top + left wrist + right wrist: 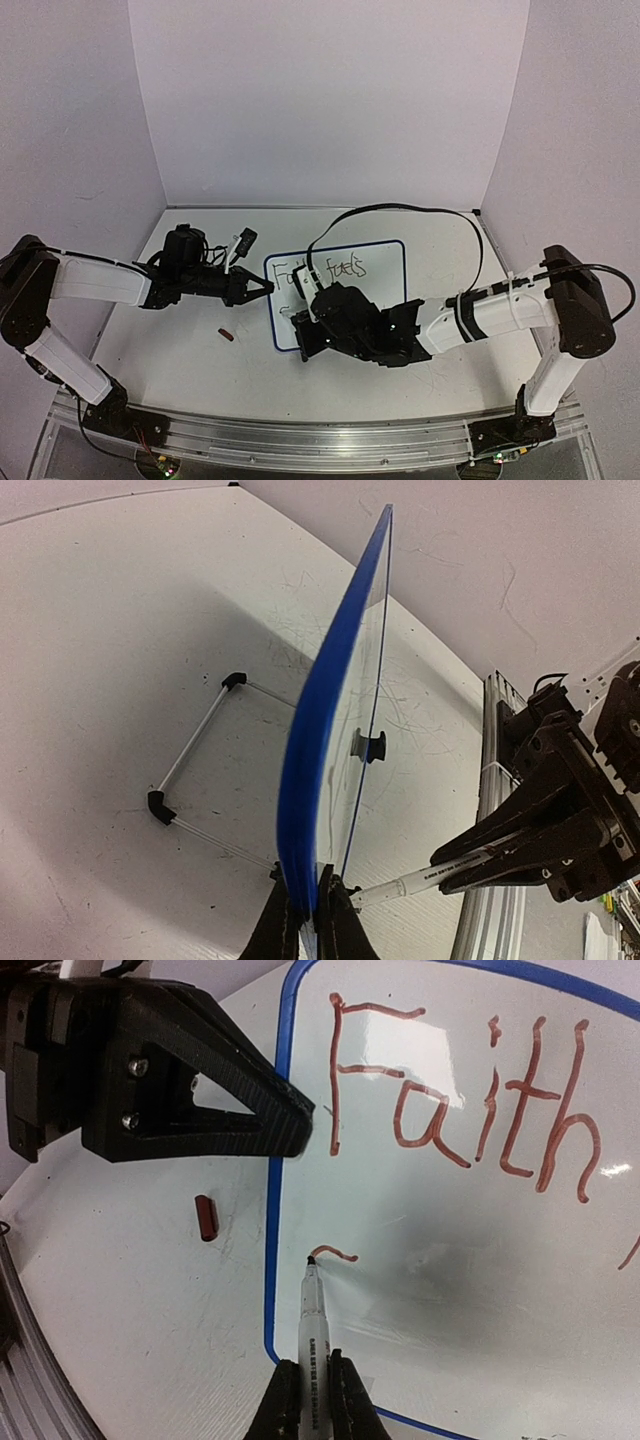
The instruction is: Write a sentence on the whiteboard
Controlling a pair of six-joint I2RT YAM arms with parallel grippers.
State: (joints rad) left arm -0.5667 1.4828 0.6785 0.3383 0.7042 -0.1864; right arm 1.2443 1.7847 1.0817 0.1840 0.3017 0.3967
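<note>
Whiteboard (388, 275) sits in the middle of the table (190, 370), between the two arms; we see the left gripper (312, 905) shut tight on its blue left edge, one finger on either side of the rim; the right gripper (310, 1385) is closed round a marker (311, 1310), pinching its barrel; the marker's tip touches the whiteboard near the lower left corner, at the end of a short stroke; the sentence (460, 1110) reads "Faith fuels" on the top line, in reddish ink; a small red cap (205, 1217) lies on the table just left of the whiteboard.
</note>
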